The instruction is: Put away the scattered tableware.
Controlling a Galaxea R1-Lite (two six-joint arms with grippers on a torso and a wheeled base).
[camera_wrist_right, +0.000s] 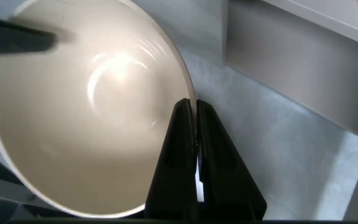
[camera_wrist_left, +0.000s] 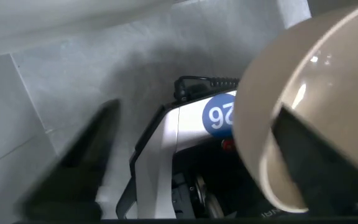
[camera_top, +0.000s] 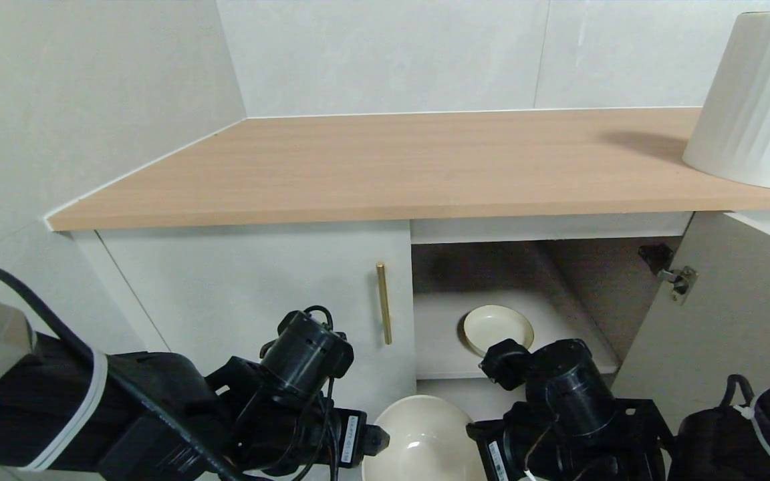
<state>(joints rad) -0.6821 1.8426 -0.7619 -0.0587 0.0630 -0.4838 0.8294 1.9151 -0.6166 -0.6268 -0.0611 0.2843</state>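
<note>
Cream bowl (camera_top: 418, 434) hangs low in front of the open cupboard (camera_top: 258, 300). Right claw (camera_wrist_right: 195, 111) is clamped tight on its rim. Left claw (camera_wrist_left: 194, 115) is spread wide, one finger inside the bowl. Small plate (camera_top: 497, 327) sits on the cupboard shelf.

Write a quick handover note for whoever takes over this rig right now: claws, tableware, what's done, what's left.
Right claw shut on the rim of the cream bowl, low in front of the cabinet.
Left claw open, one finger over the bowl's inside.
Done: small dish lies on the shelf inside; right-hand door open.
Left: set the bowl on the shelf, probably beside the dish.
</note>
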